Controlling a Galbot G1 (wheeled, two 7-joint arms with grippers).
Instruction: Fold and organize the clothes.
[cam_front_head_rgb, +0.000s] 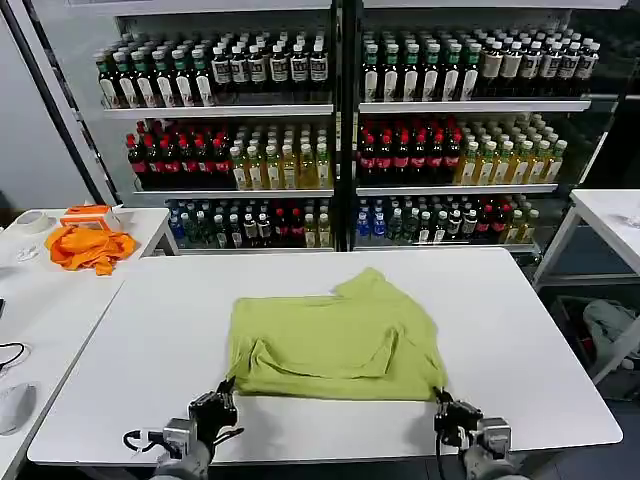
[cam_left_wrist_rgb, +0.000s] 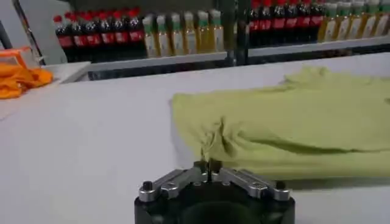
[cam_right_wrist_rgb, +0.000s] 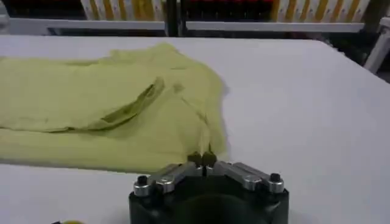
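Observation:
The clothes are one plain lime-green T-shirt (cam_front_head_rgb: 335, 340) lying partly folded in the middle of the white table (cam_front_head_rgb: 150, 330), with a sleeve sticking out at its far right. My left gripper (cam_front_head_rgb: 223, 393) is at the shirt's near left corner, its fingers shut on a pinch of the fabric. In the left wrist view the T-shirt (cam_left_wrist_rgb: 292, 122) puckers toward the left gripper (cam_left_wrist_rgb: 207, 165). My right gripper (cam_front_head_rgb: 443, 402) is at the near right corner, shut on the hem. The right wrist view shows the T-shirt (cam_right_wrist_rgb: 109, 103) creased toward the right gripper (cam_right_wrist_rgb: 202, 159).
An orange cloth (cam_front_head_rgb: 88, 245) lies on a second white table at the left. Shelves of bottles (cam_front_head_rgb: 340, 130) stand behind the table. Another table (cam_front_head_rgb: 610, 215) stands at the right. A black cable (cam_front_head_rgb: 140, 437) lies near the table's front left edge.

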